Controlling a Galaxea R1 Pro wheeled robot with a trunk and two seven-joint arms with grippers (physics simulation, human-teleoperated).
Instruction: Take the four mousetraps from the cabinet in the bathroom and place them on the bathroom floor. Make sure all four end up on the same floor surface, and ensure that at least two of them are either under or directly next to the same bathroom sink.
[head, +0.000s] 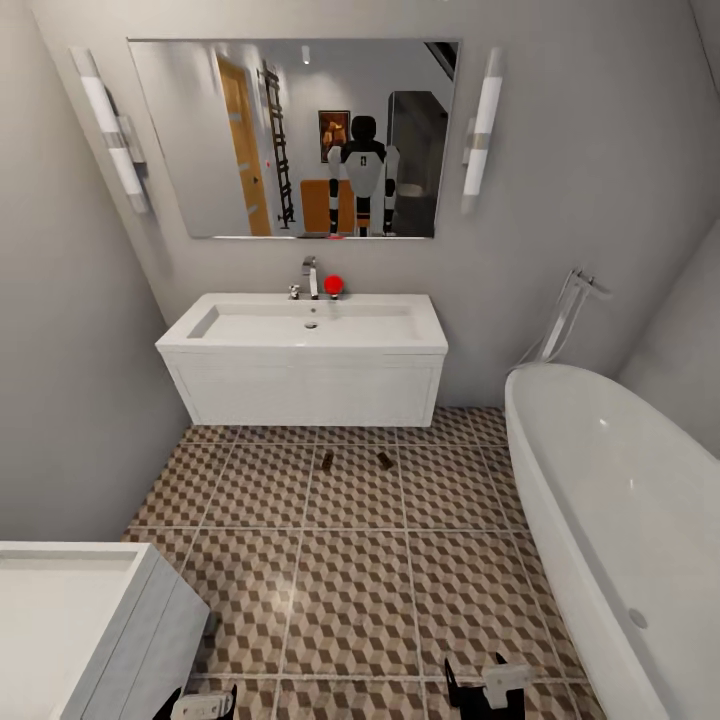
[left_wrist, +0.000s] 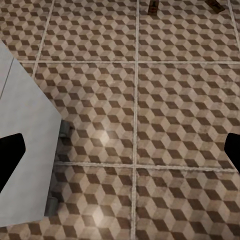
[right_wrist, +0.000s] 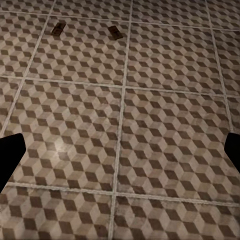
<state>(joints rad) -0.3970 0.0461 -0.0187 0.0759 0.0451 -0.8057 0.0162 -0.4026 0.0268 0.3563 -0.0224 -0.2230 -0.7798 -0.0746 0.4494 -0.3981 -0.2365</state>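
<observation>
Two mousetraps (head: 327, 460) (head: 385, 461) lie on the cube-patterned bathroom floor (head: 350, 580), just in front of the white wall-hung bathroom sink (head: 300, 345). They also appear far ahead in the left wrist view (left_wrist: 153, 5) (left_wrist: 216, 5) and in the right wrist view (right_wrist: 58, 29) (right_wrist: 115, 32). My left gripper (head: 205, 705) (left_wrist: 120, 155) and right gripper (head: 490, 685) (right_wrist: 120, 155) hang low over the tiles, well short of the traps. Both are open and hold nothing. In the mirror, the orange-brown cabinet (head: 318, 205) is reflected behind the robot.
A white oval bathtub (head: 620, 520) runs along the right side. A small white drawer unit (head: 90, 630) (left_wrist: 25, 145) stands close beside my left gripper. A chrome tap (head: 310, 278) and a red round object (head: 333, 285) sit on the sink's back edge.
</observation>
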